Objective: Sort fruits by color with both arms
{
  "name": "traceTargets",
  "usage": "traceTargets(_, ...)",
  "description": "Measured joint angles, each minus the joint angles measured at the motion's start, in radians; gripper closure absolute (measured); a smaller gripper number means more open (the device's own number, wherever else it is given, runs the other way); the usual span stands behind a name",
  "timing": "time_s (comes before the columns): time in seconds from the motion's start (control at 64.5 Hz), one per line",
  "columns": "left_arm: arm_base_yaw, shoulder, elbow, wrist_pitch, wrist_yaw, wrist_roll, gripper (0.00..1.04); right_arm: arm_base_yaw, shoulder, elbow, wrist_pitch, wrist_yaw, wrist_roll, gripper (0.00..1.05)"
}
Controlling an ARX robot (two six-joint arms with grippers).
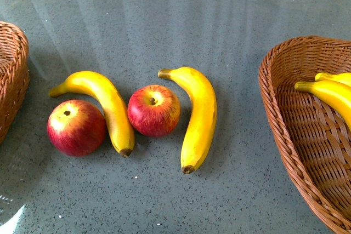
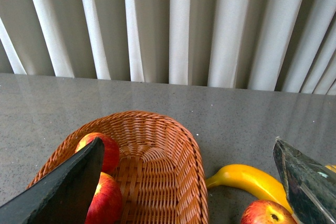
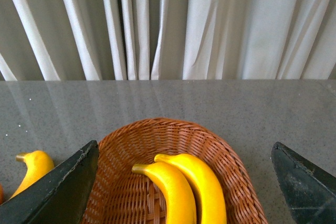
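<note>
Awaiting sorting on the grey table [image 1: 236, 31], two apples [image 1: 76, 127] [image 1: 153, 110] and two bananas [image 1: 107, 105] [image 1: 200, 116] are judged light, glossy, slippery; mid-body holds are advised; left gripper [image 2: 188, 145] and right gripper [image 3: 185, 145] are seen spread wide, empty.

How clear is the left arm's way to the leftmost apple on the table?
Probably yes: the apple sits uncovered, only a banana beside it, and the open left end effector holds nothing.
</note>
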State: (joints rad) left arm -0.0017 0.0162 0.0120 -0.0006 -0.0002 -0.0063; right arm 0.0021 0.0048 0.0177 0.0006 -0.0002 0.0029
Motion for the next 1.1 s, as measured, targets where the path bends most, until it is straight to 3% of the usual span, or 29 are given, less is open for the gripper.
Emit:
traceTargets(0.883, 0.000, 0.000, 0.000, 0.000, 0.001, 0.000, 0.09, 0.000, 0.000, 0.000, 0.000, 0.000, 0.000, 0.09)
traceTargets(0.945, 0.013, 0.099, 0.078, -0.191, 0.137, 0.011, 0.09, 0.000, 0.000, 0.000, 0.000, 0.001, 0.000, 0.09)
traceTargets(1.007, -0.031, 0.259, 0.162, -0.309, 0.167, 0.009, 0.09, 0.000, 0.000, 0.000, 0.000, -0.001, 0.000, 0.09)
traceTargets(1.1, -0.124, 0.439, 0.226, -0.250, 0.119, -0.006, 0.09, 0.000, 0.000, 0.000, 0.000, 0.000, 0.000, 0.09)
